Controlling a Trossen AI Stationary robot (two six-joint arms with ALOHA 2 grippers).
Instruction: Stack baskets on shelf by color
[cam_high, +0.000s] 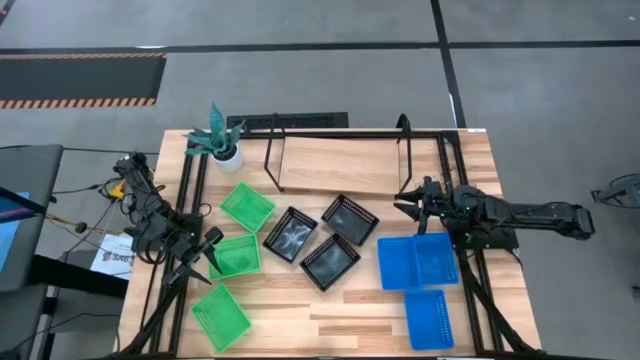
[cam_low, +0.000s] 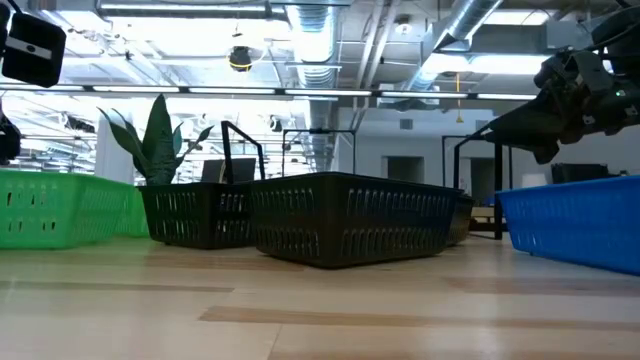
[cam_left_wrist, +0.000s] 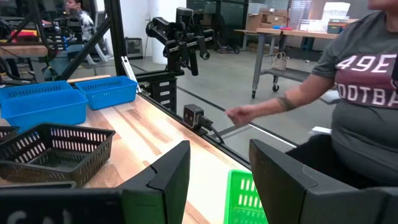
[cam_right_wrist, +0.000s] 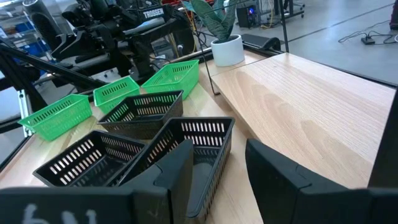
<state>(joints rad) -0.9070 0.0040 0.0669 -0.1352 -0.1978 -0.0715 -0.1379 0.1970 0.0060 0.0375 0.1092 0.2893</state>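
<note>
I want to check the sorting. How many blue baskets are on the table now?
3 clearly visible, all on the table's right side: two side by side by the right claw and one near the front edge.

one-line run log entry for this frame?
shelf's light wooden board: bare | green, black, blue plastic baskets: all on tabletop | left gripper: open | right gripper: open

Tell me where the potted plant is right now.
In the high view, the potted plant stands at the table's far left corner, just left of the shelf and beyond the nearest green basket.
</note>
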